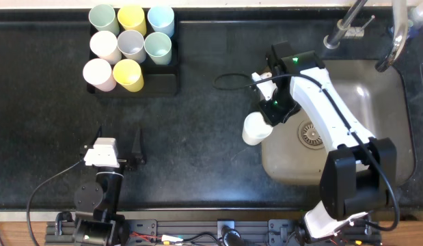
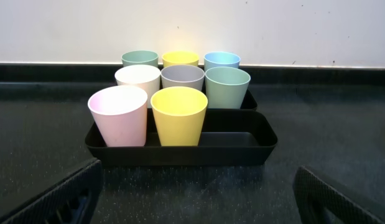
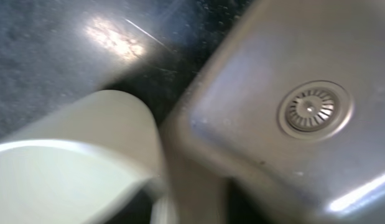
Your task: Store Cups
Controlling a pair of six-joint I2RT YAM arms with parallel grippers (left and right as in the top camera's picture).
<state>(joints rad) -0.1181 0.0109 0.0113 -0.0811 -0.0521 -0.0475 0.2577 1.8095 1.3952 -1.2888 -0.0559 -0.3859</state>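
One white cup (image 1: 254, 128) is pinched in the right claw (image 1: 268, 115), tilted, over the left rim of the steel sink (image 1: 382, 89) where basin meets counter (image 1: 197, 143). A finger seems to sit at the cup's rim, but the wrist view is too blurred to confirm the contact. Judgement: the cup has come out of the basin and is bound for the black tray (image 1: 165, 82), well apart at the counter's far left. Eight cups (image 1: 131, 44) stand there upright in rows: mint, yellow, blue; white, grey, mint; pink, yellow. One spot is free at the tray's near right corner, probably this cup's place. Left claw (image 1: 119, 140) is spread and holds nothing, low over the counter facing the tray, out of the right arm's path. Counter is dark speckled stone. Drain (image 3: 315, 107) sits in the sink floor, tap (image 1: 348, 24) behind, pale wall beyond.
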